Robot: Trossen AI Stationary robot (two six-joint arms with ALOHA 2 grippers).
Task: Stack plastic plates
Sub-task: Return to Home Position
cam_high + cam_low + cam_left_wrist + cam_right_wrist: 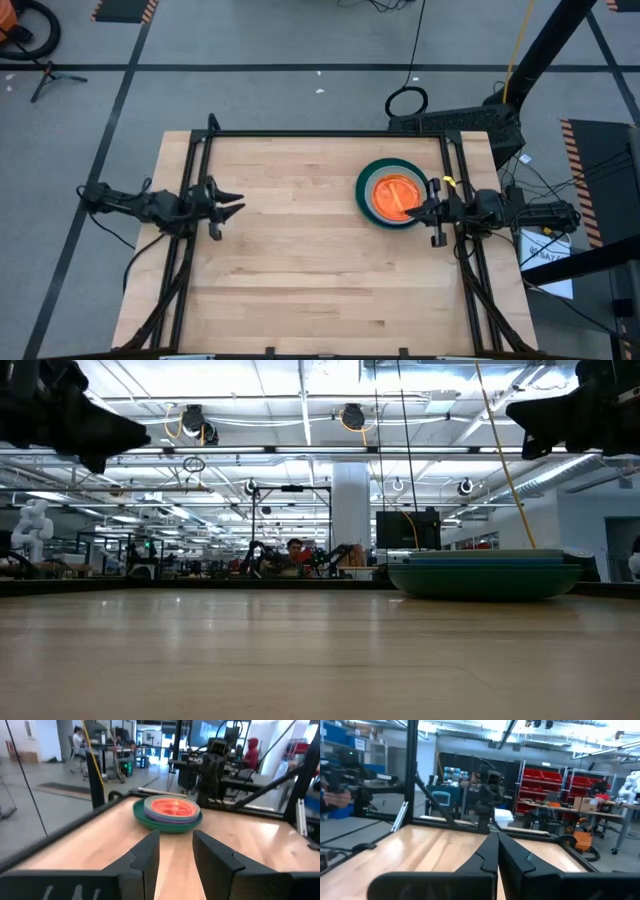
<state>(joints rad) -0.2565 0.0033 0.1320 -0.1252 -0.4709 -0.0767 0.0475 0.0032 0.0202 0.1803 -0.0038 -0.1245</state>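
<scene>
The plastic plates stand in one stack on the right half of the table. A large dark green plate is at the bottom, medium plates lie above it, and a translucent orange plate is on top. The bottom plate rests flat on the wood. My right gripper is shut and hangs raised over the stack's right rim, touching nothing. My left gripper is open at the table's left edge, raised and pointing toward the stack.
A black metal frame runs along the table's far, left and right edges. Bare wood spreads between the two grippers and toward the near edge. People show in the room beyond the table.
</scene>
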